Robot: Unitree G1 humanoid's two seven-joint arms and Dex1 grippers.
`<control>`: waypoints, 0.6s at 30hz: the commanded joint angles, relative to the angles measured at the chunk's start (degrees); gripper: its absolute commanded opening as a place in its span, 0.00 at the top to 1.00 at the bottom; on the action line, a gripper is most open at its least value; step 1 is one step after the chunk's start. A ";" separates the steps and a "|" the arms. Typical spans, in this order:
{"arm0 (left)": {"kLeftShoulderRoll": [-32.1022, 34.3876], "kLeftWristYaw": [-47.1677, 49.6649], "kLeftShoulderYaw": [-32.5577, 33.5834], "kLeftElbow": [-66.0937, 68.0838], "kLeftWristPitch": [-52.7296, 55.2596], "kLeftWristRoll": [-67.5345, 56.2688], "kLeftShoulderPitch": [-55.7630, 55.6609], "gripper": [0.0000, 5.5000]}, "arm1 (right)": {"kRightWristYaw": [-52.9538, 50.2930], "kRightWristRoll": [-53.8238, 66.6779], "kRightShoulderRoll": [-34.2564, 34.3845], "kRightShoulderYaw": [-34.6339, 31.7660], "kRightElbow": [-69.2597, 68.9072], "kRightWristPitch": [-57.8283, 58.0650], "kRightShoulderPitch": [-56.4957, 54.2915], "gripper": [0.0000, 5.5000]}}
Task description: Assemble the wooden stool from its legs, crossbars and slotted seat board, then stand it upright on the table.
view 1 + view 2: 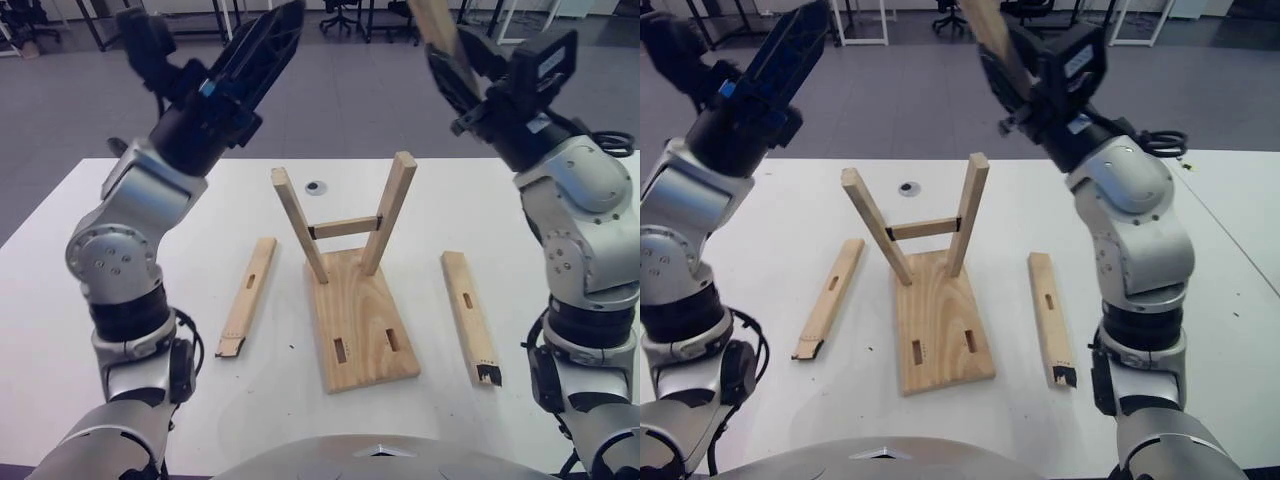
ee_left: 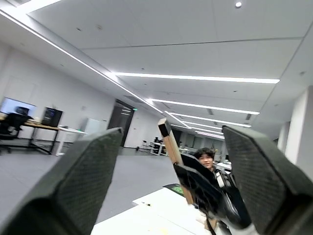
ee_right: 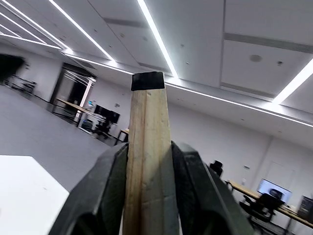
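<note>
Clenched on the bar (image 1: 435,25), the right end effector (image 1: 455,70) should carry it across to the left one; the left end effector (image 1: 200,50) is released.

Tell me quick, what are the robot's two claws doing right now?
Left gripper: open, empty.
Right gripper: shut on a wooden crossbar.

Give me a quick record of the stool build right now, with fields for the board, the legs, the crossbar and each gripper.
Seat board: flat on the table, two near slots empty
Fitted legs: two, standing in the board's far end, leaning apart
Fitted crossbar: joins those two legs
Loose legs: two, flat on the table, one on each side of the board
Right gripper: raised, shut on a wooden bar
Left gripper: raised, open, empty
</note>
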 commanded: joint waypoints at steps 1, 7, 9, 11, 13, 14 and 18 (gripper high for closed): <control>-2.30 1.77 -0.86 3.44 -0.16 -0.60 -4.77 0.37 | 1.92 3.62 2.20 0.93 -4.24 -0.50 -0.11 0.76; -2.81 2.43 -0.12 2.97 0.61 -2.83 -4.55 0.57 | 4.84 1.96 1.78 3.55 -4.85 -3.71 1.96 0.76; -3.08 2.87 -0.17 2.78 0.72 -3.87 -4.56 0.63 | 5.49 0.74 1.77 5.20 -4.51 -4.26 1.86 0.76; -3.30 3.22 -0.33 2.41 1.16 -5.61 -4.50 0.69 | 5.59 -0.51 2.19 6.87 -3.76 -3.94 0.86 0.76; -3.32 3.68 -0.65 1.54 1.54 -7.07 -4.06 0.76 | 5.53 -1.22 2.69 7.82 -3.13 -3.70 -0.04 0.76; -3.22 3.88 -0.88 1.11 1.76 -7.33 -3.59 0.80 | 5.40 -1.48 2.96 7.93 -2.98 -3.69 -0.40 0.76; -3.37 5.30 -2.44 0.60 2.33 -5.63 -1.05 0.91 | 4.94 -1.74 3.62 6.63 -2.55 -4.30 -1.35 0.76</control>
